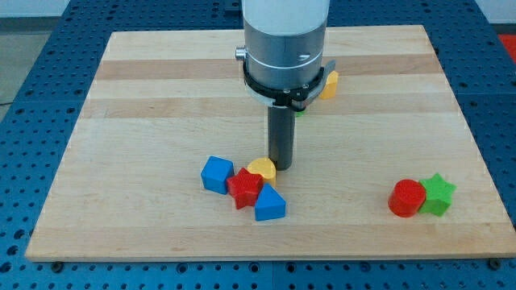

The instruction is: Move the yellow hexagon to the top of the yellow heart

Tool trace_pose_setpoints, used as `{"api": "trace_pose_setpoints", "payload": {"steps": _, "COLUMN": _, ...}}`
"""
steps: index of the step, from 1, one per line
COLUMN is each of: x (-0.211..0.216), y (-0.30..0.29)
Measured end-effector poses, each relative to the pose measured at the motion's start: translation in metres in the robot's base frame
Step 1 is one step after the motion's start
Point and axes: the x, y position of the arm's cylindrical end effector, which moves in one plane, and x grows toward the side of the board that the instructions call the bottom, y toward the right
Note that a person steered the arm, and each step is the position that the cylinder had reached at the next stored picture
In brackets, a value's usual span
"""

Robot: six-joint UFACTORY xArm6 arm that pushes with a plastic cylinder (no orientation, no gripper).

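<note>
My tip (281, 167) rests on the board, touching the right side of a yellow block (262, 168) with a rounded top that looks like the heart. The red star (244, 188) partly hides it. A second yellow block (328, 84), likely the hexagon, lies toward the view's top right of the rod. The arm's housing hides about half of it. It is well apart from the first yellow block.
A blue block (216, 174) and a blue triangle (270, 205) crowd the red star at the view's lower middle. A sliver of a green block (300, 111) shows under the arm. A red cylinder (406, 198) and a green star (439, 194) touch at the lower right.
</note>
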Motion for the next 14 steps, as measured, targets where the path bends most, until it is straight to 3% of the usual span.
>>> {"api": "trace_pose_setpoints", "payload": {"steps": 2, "x": -0.108, "y": -0.009}}
{"api": "trace_pose_setpoints", "payload": {"steps": 3, "x": -0.163, "y": 0.026}}
{"api": "trace_pose_setpoints", "payload": {"steps": 4, "x": -0.187, "y": 0.118}}
{"api": "trace_pose_setpoints", "payload": {"steps": 5, "x": -0.185, "y": 0.140}}
{"api": "trace_pose_setpoints", "payload": {"steps": 6, "x": -0.179, "y": 0.112}}
{"api": "trace_pose_setpoints", "payload": {"steps": 8, "x": -0.114, "y": 0.086}}
{"api": "trace_pose_setpoints", "payload": {"steps": 12, "x": -0.106, "y": -0.086}}
{"api": "trace_pose_setpoints", "payload": {"steps": 14, "x": -0.065, "y": -0.138}}
